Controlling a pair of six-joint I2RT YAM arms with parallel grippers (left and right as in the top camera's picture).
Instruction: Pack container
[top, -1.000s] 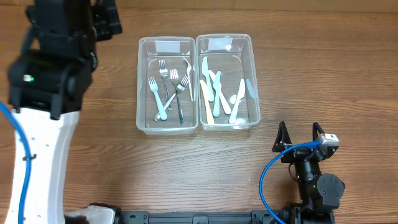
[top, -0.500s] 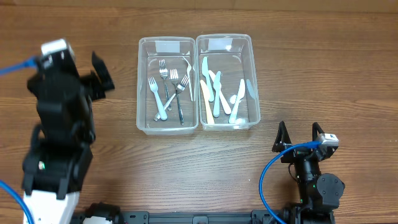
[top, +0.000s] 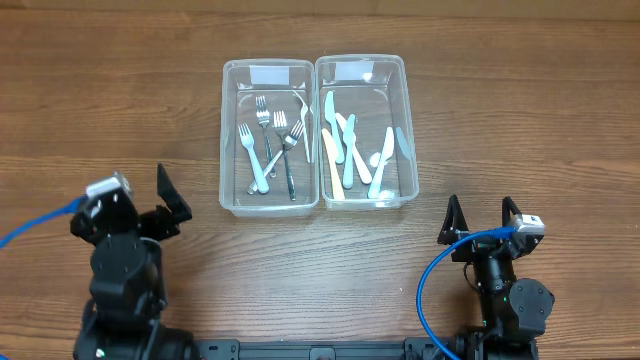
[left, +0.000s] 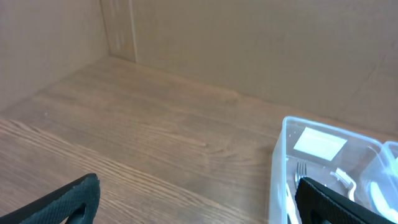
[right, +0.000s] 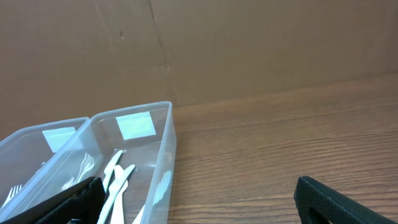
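Cutlery lies sorted in two clear bins that stand side by side, walls touching, ahead of both arms: the fork bin (top: 224, 140) holds the forks (top: 268, 150), and the knife bin (top: 411, 130) holds the pale knives (top: 348, 150), with what may be a spoon among them. No loose piece shows on the bare tabletop (top: 520, 120), so the packing looks finished or close to it. The left tool (top: 172, 196) has its fingers spread wide with nothing between them. The fork bin lies ahead of it and to its right, near but apart, and its wrist view catches only part of that bin at the right edge. The right tool (top: 480, 206) is likewise spread wide and empty, and the knife bin lies ahead of it and to its left, its near corner close to the fingertips. Each bin's long axis runs straight away from the tools, and most of the cutlery inside lies roughly along it, with a few forks crossed. Neither arm has a clear advantage: the left is nearer the fork bin, the right nearer the knife bin. Any reach into a bin would call for coming in over the near short wall and setting the fingers across a handle, not along it.
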